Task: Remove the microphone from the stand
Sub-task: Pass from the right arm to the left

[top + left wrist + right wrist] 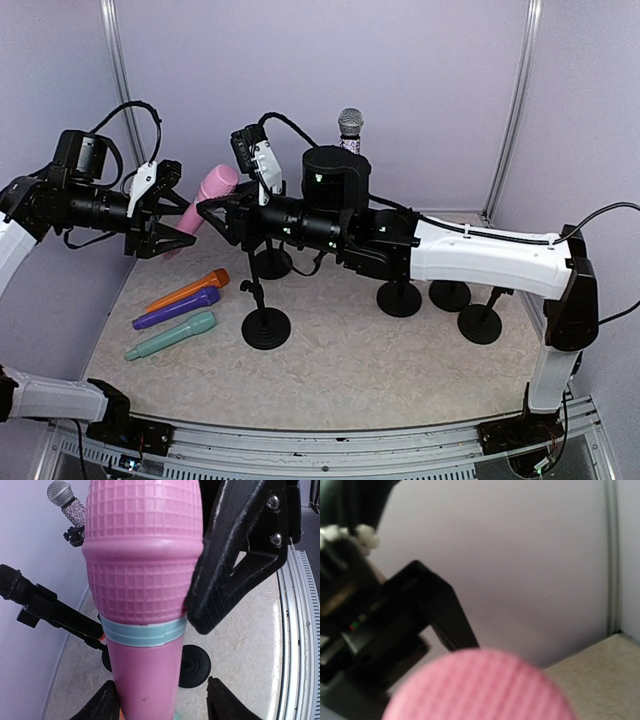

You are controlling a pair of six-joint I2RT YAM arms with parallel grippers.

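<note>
Two grippers share the mic [214,187], aloft left of the stand [265,328]. Left gripper [178,230] straddles its handle, jaws apart, gap on one side. Right gripper [211,213] looks clamped on its head. If right lets go before left closes, the mic drops.

A robotics lab's test cell. Plain lilac wall panels [400,100] set between bare metal posts [517,100] close off a small speckled table [350,380], and an aluminium rail [350,445] runs along its near edge. Two robot arms are bolted there, the left arm [50,395] and the right arm [490,255], with loose black cables [130,108] looping off them. The only furnishings are props for handling trials — black microphone stands [266,328] on round bases, and coloured microphones [180,310] lying side by side on the tabletop
</note>
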